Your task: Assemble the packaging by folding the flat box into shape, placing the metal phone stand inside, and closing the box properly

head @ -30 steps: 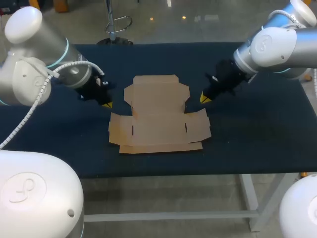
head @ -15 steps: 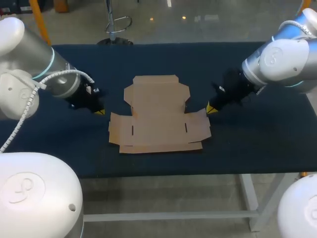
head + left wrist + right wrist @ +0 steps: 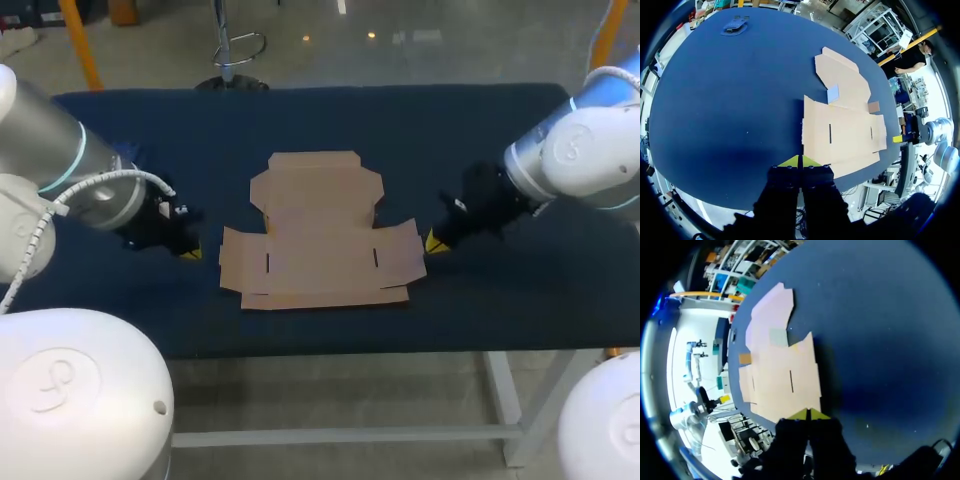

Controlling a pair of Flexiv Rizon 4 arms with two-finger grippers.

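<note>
First, left gripper (image 3: 189, 253), right gripper (image 3: 434, 241) both pressed together, empty; open them, then raise flat box (image 3: 318, 235) sides evenly.

One flat cardboard box (image 3: 318, 235), one dark phone stand (image 3: 735, 25), one table (image 3: 300, 120), two grippers: left gripper (image 3: 190, 254), right gripper (image 3: 432, 243).

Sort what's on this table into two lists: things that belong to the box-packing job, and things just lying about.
For the job:
- flat cardboard box, still unfolded, mid-table
- left hand and right hand, one on each side of the box, both shut and empty

Lying about:
- small dark thing near the far edge of the table; too small to tell whether it is the phone stand
</note>
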